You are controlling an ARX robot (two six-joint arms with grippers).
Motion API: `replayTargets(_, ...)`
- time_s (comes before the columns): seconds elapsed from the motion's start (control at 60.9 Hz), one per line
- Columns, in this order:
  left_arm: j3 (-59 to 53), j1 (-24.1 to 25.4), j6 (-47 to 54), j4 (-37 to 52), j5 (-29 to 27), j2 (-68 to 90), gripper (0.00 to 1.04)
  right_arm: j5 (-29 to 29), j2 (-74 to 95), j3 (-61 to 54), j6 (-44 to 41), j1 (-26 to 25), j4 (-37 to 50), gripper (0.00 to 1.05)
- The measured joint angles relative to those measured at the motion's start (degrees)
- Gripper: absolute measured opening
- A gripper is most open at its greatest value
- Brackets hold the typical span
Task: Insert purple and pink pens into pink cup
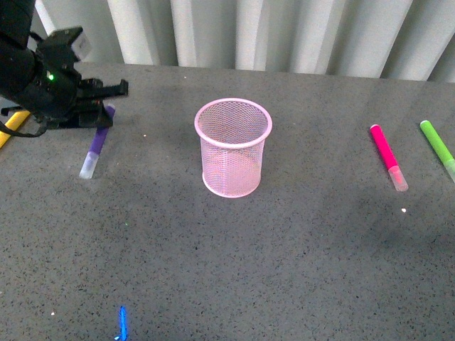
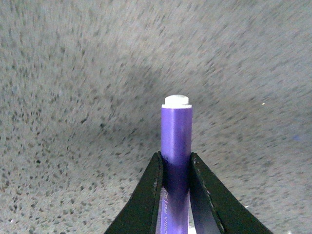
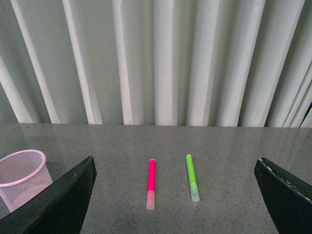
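My left gripper [image 1: 106, 99] is at the far left of the worktop [image 1: 284, 270], pinching the purple pen [image 1: 96, 145]. The front view shows the arm over the pen's far end. The rest of the barrel and the clear cap run out toward the camera above the grey surface. From that view I cannot tell whether the fingers touch the pen.

The left wrist view settles it. My left gripper [image 2: 175, 156] has its two black fingers [image 2: 146, 195] pressed against either side of the purple pen [image 2: 176, 131], and the white end plug sticks out past the tips. The worktop beyond is blurred there, and the pen is held above it.

The pink cup [image 1: 234, 160] stands upright in the middle of the worktop, well apart from the purple pen, with nothing visible inside its mesh wall. The pink pen [image 1: 387, 153] lies flat far to the right, with the lime-green marker [image 1: 437, 145] just beside it, further right. A yellow marker [image 1: 11, 128] shows at the left edge behind my left arm.

My right gripper [image 3: 175, 160] is out of the front view. Its own wrist view shows it spread wide and holding nothing. Between its fingers lie the pink pen [image 3: 151, 178] and the lime-green marker [image 3: 190, 173], near each other but not touching. The pink cup [image 3: 22, 173] sits off to one side, and a pale pleated curtain [image 3: 156, 58] hangs behind the worktop.
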Motion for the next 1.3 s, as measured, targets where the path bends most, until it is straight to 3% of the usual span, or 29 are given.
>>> replayTargets(0.082, -5.3, -1.1, -3.0, 14.3, -0.2, -4.0, 0.12, 0.0, 0.0, 0.0, 0.0, 0.0, 0.0, 0.98)
replayTargets(0.214, -11.4, -3.7, -12.2, 35.4, -6.2, -8.5, 0.12, 0.0, 0.0, 0.0, 0.0, 0.0, 0.0, 0.98)
replayTargets(0.329, -18.4, -7.0, -16.8, 49.7, -9.0, -11.3, 0.12, 0.0, 0.0, 0.0, 0.0, 0.0, 0.0, 0.98)
replayTargets(0.493, -27.2, -14.3, -18.2, 63.1, -13.4, -13.9, 0.12, 0.0, 0.0, 0.0, 0.0, 0.0, 0.0, 0.98)
replayTargets(0.822, -29.0, -25.6, -13.0, 74.2, -23.1, -8.3, 0.12, 0.0, 0.0, 0.0, 0.0, 0.0, 0.0, 0.98)
replayTargets(1.298, -28.0, -27.8, -9.2, 76.7, -23.3, -4.8, 0.12, 0.0, 0.0, 0.0, 0.0, 0.0, 0.0, 0.98)
